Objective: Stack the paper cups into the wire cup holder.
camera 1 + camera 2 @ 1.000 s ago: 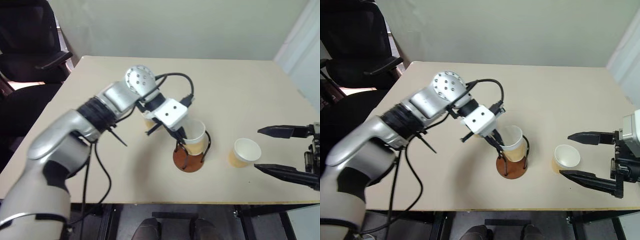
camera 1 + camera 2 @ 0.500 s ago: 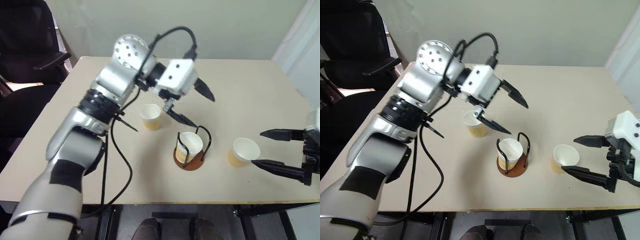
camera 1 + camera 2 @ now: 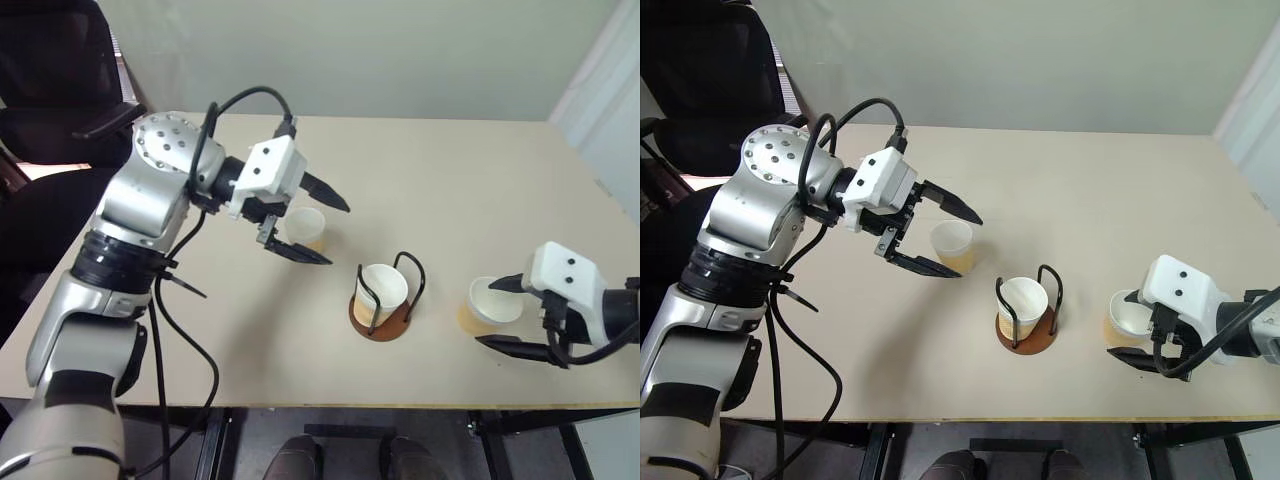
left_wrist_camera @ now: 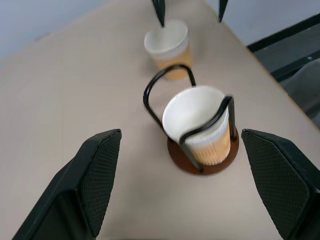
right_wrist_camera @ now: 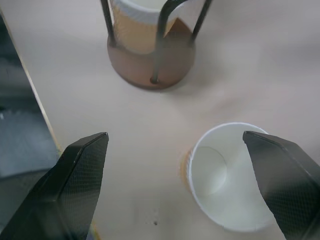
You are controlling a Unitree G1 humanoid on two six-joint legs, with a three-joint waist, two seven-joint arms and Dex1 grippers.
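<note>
Three tapered paper cups, tan outside, white within, rolled rims, all stood upright, mouths up. One cup (image 3: 381, 290) sat in the wire cup holder (image 3: 380, 312), thin black loops on a round reddish-brown disc. Another cup (image 3: 305, 228) stood below the spread fingers of the left gripper (image 3: 318, 226), untouched as far as visible. Third cup (image 3: 494, 304) stood below the wide-open right gripper (image 3: 508, 314), contact unclear. All upon a smooth beige table (image 3: 470, 180).
</note>
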